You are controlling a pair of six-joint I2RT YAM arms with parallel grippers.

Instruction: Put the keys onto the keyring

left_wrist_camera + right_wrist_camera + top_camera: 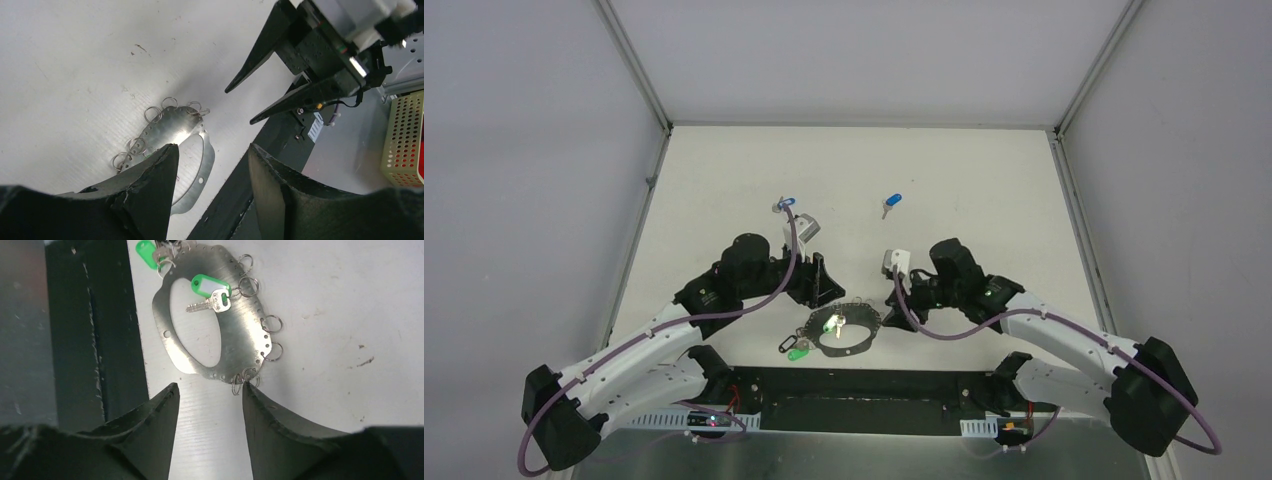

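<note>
We see the keyring, a flat metal oval, lying on the desk between the two end effectors. The left end effector hangs just left of the keyring, jaws well apart and gripping nothing. The right end effector is just right of it, also spread wide and empty, its tips close to the small split rings along the rim. A green-tagged key lies across the keyring's opening, and a second green tag lies at its left rim. Well beyond the keyring lie a blue-headed key and another blue key.
</note>
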